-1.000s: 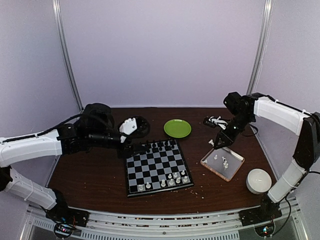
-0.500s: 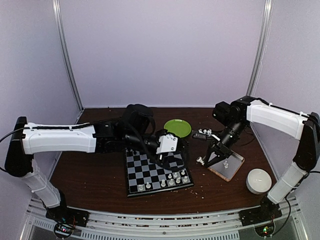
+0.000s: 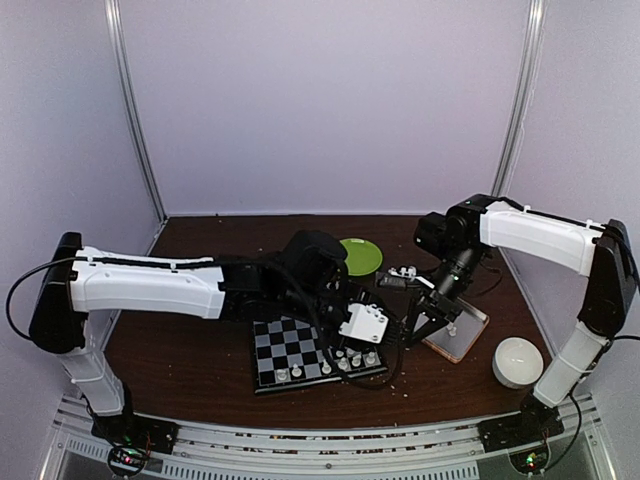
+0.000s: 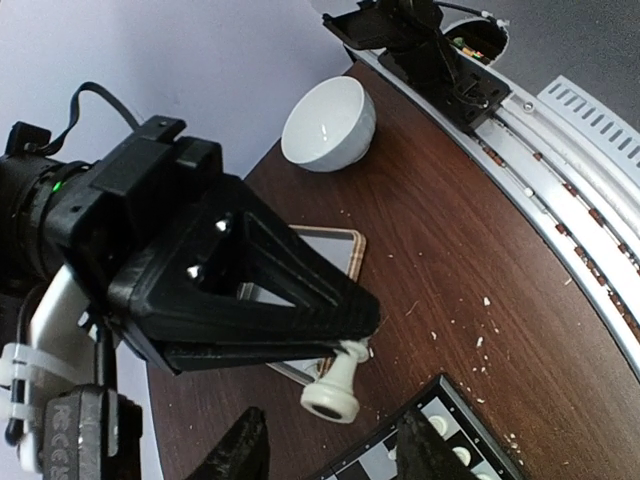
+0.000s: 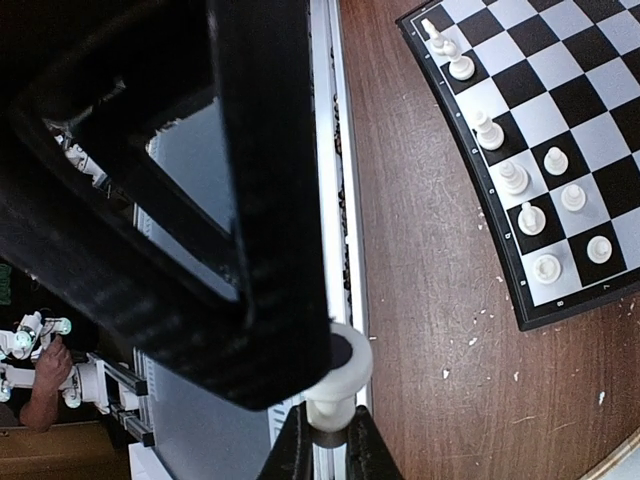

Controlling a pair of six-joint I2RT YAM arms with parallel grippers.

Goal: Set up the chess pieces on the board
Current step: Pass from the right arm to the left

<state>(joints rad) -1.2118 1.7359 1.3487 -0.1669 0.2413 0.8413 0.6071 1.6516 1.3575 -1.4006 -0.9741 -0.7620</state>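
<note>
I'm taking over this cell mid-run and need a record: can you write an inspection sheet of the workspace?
Surface: dark brown table, pale crumbs scattered on it.
Job's things: board with white chess pieces on its near rows; one held piece in the air off its right edge; grey tray with a white chess piece on it.
Clutter: green plate, white bowl.
Grippers: left gripper open, close to the held piece; right gripper shut on the held piece.
Cables: black cable looping at the left arm's shoulder.
Surroundings: pale lilac walls, metal rail at the near edge.
</note>
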